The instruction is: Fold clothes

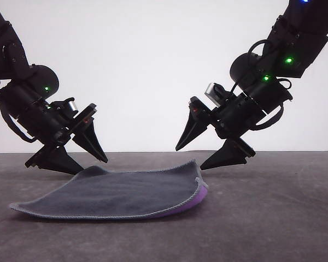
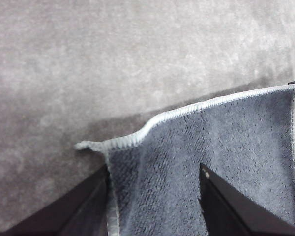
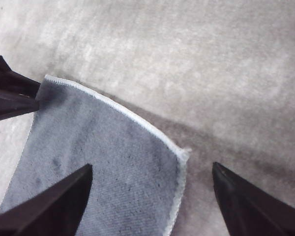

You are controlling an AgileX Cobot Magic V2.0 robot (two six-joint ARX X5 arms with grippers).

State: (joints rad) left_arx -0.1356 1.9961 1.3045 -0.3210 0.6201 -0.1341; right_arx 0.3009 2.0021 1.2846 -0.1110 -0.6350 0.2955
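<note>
While both pincers hang spread at the far corners, the cloth [image 1: 120, 194] lies grey face up, lower centre of front view, on the desk [image 1: 273, 218]; purple shows at its rt edge.

L pincer [image 1: 79, 158]: jaws apart, nothing held, tips straddling far-left corner per L wrist view [image 2: 152, 182]. R pincer [image 1: 205, 157]: jaws apart too, empty, far-right corner between them [image 3: 152, 196].

Judgement: grasp step, not yet closed. To do it well: lower both evenly, get one fingertip under the stitched edging, the other on top, pinch close to each corner. Close both together so the edge lifts level. Risk: corner curls or slides away.
</note>
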